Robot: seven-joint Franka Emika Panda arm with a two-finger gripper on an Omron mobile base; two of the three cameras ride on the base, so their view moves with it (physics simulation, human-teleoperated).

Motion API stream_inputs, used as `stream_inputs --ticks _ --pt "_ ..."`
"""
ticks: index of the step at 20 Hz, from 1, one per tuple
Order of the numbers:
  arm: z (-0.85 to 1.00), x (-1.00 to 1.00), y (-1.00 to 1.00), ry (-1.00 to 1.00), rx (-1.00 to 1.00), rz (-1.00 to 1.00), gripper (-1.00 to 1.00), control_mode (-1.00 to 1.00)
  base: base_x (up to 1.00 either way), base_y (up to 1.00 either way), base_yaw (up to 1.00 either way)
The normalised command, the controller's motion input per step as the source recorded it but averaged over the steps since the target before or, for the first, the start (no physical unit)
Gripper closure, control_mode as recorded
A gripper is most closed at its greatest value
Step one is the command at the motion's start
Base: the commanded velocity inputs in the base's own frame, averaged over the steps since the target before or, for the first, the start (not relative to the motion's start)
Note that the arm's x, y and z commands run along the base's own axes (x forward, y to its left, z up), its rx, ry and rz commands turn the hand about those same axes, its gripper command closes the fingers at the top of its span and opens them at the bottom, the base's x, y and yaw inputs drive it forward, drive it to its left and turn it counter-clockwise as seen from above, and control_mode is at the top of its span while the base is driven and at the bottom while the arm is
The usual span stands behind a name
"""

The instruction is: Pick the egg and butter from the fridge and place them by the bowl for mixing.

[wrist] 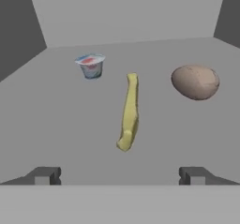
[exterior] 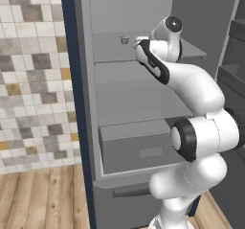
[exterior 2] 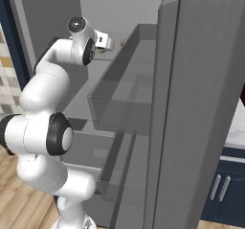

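White arm (exterior: 191, 86) raised and reaching forward, jaws spread wide.

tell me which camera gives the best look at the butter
The hand view: the butter lies in full sight on the fridge shelf, between the small cup and the egg, straight ahead of the open claw. In the left base view the arm covers that part of the shelf; in the right base view I cannot make it out.
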Motion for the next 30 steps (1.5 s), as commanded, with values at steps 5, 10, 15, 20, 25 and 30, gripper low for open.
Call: stream_inputs --ticks 5,10,15,20,25,30 --pt "-0.10 0.26 -0.04 -0.01 0.00 0.00 -1.00 -1.00 0.00 0.00 0.00" --pt "-0.15 0.40 -0.04 0.00 0.00 0.00 -1.00 -1.00 0.00 0.00 0.00" --pt "-0.08 0.18 0.01 0.00 0.00 -0.01 -1.00 -1.00 0.00 0.00 0.00" --pt "-0.11 0.12 0.01 0.00 0.00 -0.03 -1.00 -1.00 0.00 0.00 0.00" --pt "-0.15 0.20 0.02 0.00 0.00 -0.02 -1.00 -1.00 0.00 0.00 0.00" --pt "-0.11 0.24 0.00 0.00 0.00 -0.01 -1.00 -1.00 0.00 0.00 0.00"
